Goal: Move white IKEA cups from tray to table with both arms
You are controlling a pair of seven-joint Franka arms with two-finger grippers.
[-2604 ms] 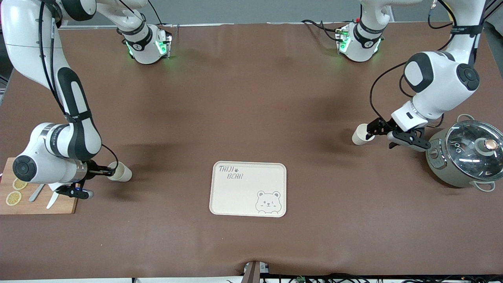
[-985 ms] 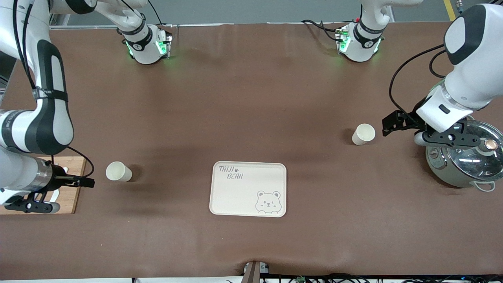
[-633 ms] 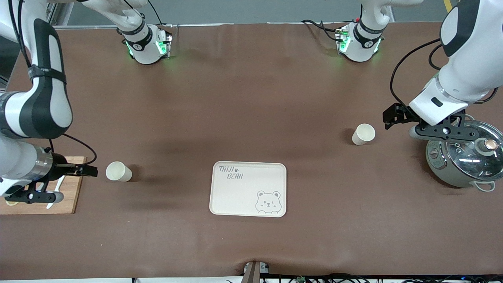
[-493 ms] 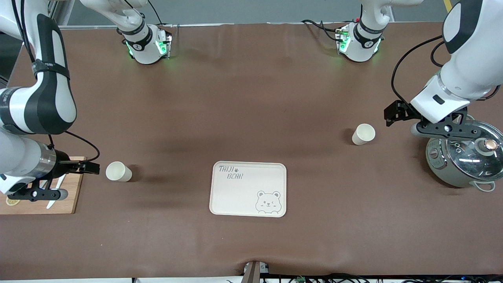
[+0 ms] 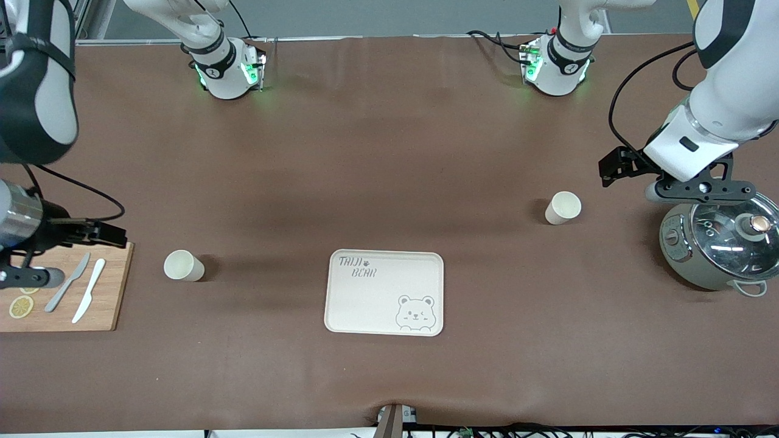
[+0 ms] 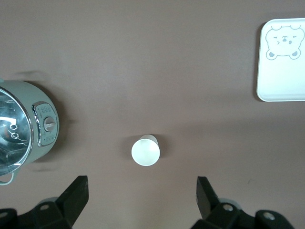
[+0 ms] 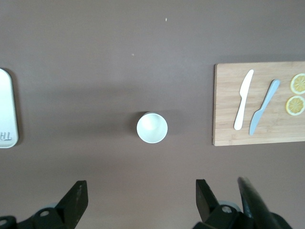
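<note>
Two small cream-white handleless cups stand upright and empty on the brown table, one (image 5: 182, 266) beside the wooden cutting board (image 5: 103, 304), the other (image 5: 562, 207) near the grey-green glass-lidded pot (image 5: 718, 243). The cream rectangular bear-printed tray (image 5: 384, 292) between them holds nothing. Both black two-finger grippers hang released, jaws spread: the right gripper (image 5: 103, 234) over the board's edge, the left gripper (image 5: 614, 167) over bare table.

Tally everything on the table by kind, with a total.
White cups: 2
Bear tray: 1
Cutting board: 1
Knives: 2
Lemon slices: 2
Pot with glass lid: 1
Total: 9
</note>
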